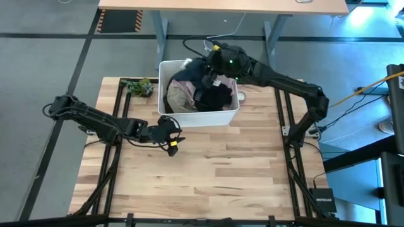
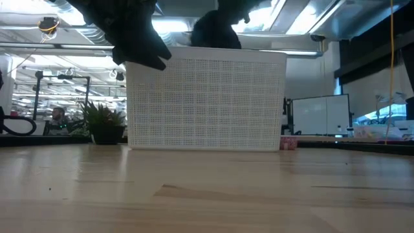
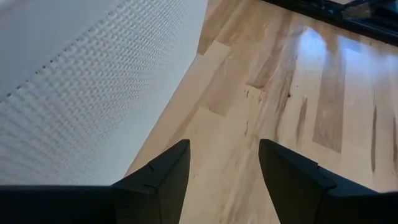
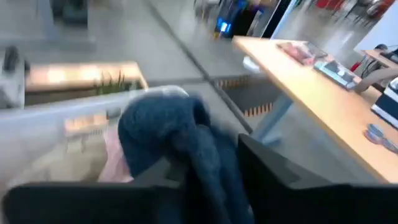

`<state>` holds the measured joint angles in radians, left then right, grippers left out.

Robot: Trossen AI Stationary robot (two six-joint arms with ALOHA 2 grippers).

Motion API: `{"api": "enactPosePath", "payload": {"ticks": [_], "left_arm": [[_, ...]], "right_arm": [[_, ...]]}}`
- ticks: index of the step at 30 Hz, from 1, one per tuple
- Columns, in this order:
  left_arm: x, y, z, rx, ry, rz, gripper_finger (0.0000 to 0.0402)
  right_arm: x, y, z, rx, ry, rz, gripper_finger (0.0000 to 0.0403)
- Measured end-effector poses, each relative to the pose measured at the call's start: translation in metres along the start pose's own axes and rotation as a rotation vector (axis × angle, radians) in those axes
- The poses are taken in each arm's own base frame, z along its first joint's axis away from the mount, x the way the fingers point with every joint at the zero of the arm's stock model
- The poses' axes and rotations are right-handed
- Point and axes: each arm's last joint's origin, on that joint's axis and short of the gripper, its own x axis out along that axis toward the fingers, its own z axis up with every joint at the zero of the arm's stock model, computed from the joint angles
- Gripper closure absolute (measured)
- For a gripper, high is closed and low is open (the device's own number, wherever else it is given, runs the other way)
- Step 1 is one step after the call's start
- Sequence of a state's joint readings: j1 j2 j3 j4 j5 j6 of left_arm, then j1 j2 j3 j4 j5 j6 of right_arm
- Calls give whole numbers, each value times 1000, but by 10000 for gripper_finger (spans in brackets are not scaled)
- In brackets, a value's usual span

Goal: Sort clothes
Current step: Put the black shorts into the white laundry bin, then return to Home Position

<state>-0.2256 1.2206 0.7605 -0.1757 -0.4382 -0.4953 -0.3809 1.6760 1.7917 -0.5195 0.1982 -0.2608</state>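
Note:
The white bin (image 1: 228,115) stands at the table's far middle and holds the clothes: a black garment (image 1: 216,96) and a beige-pink one (image 1: 182,94). My right gripper (image 1: 211,74) is over the bin's far part, opening around a dark garment (image 4: 168,134) that bunches above the pale pink cloth (image 4: 115,167). A dark mass (image 2: 217,31) shows above the bin's rim in the low view. My left gripper (image 1: 175,135) is open and empty, well above the table by the bin's near left corner, with the bin's wall (image 3: 81,106) beside it. My right gripper is letting go of the dark garment at a bunched fold (image 4: 208,158) that passes between its two fingers, reaching in from the right over the bin's far side. The cloth is gathered in several folds and rises in a hump in front of the fingers. The gripper hides the place of contact itself.
A small potted plant (image 1: 140,86) stands at the bin's left, near the table's far left corner. A small pink object (image 2: 288,142) lies at the bin's right. Bare wooden table (image 1: 214,176) stretches from the bin to the near edge.

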Motion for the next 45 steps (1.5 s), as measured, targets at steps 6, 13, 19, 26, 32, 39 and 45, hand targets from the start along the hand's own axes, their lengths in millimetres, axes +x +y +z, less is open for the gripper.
{"api": "enactPosePath", "payload": {"ticks": [6, 13, 19, 26, 32, 39, 45], "left_arm": [[-5, 0, 4, -15, -22, -23, 215], [-7, -1, 7, -18, -54, -39, 215], [-7, -2, 9, -14, -69, -47, 215], [-7, -2, 9, -1, -67, -45, 215], [-7, -2, 9, 24, -67, -45, 215], [-7, -2, 9, 59, -69, -45, 215], [-11, -1, 11, 68, -84, -50, 215]], "right_arm": [[-55, -18, 27, -43, 40, 35, 181], [-108, -31, 36, 4, -12, 25, 165], [-96, -28, 32, 30, 17, 31, 165], [-41, -11, 18, 27, 95, 78, 163], [-32, -9, 16, 21, 121, 84, 133], [-78, -26, 44, 34, 80, 74, 107], [-116, -36, 53, 37, 88, 94, 107]]}}
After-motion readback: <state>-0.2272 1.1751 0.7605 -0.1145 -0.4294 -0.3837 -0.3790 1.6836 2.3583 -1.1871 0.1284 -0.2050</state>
